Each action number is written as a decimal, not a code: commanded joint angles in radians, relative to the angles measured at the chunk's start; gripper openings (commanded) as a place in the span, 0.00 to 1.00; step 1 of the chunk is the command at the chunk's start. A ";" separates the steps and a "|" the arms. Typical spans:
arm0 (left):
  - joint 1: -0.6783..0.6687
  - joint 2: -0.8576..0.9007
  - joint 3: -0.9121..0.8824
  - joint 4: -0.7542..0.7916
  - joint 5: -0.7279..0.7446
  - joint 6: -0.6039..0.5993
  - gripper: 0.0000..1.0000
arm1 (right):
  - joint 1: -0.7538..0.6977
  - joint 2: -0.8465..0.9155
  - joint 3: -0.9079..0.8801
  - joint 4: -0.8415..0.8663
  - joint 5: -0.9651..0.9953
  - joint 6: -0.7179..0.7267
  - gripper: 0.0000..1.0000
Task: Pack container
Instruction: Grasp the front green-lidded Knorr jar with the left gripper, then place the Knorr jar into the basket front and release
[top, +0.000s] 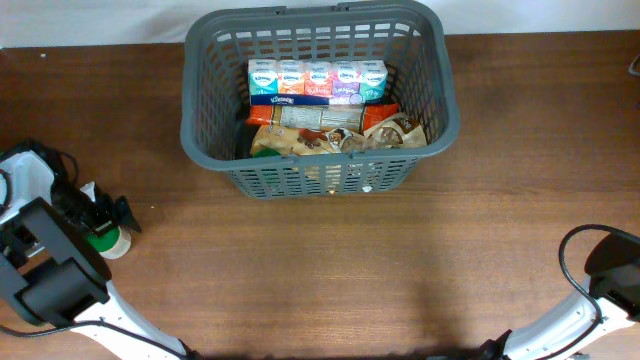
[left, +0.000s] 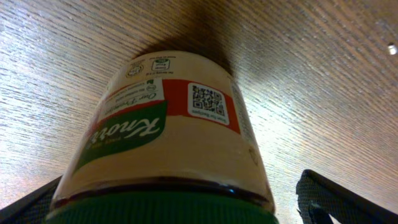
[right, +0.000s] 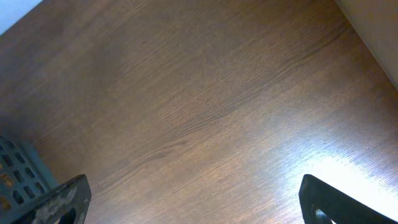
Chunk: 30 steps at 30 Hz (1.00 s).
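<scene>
The container, a large dark grey basket (top: 300, 180), stands at the back middle of the table, and its corner shows in the right wrist view (right: 15, 171). A Knorr jar (top: 108, 243) with a green lid stands at the far left. In the left wrist view the jar (left: 174, 124) fills the frame between the fingers. My left gripper (left: 180, 208) is open around the jar, with a gap showing at the right finger. It also shows in the overhead view (top: 110, 215). My right gripper (right: 196, 199) is open and empty above bare table.
The basket holds a row of tissue packs (top: 317, 78) at the back and snack packets (top: 330, 130) in front. My right arm (top: 610, 270) sits at the lower right corner. The tabletop is brown wood (top: 330, 270).
</scene>
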<state>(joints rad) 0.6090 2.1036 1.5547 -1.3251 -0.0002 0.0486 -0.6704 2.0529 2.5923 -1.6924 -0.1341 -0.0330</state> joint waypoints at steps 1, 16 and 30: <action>0.004 -0.005 -0.012 0.010 -0.008 0.012 0.92 | 0.002 -0.013 -0.006 -0.003 -0.013 0.001 0.99; 0.003 -0.005 -0.012 0.017 -0.019 0.001 0.07 | 0.002 -0.013 -0.006 -0.003 -0.013 0.001 0.99; -0.088 -0.111 0.572 -0.094 0.368 0.153 0.02 | 0.002 -0.013 -0.006 -0.003 -0.013 0.001 0.99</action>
<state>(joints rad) 0.5678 2.0983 1.9297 -1.4021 0.1970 0.1177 -0.6704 2.0529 2.5919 -1.6924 -0.1341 -0.0334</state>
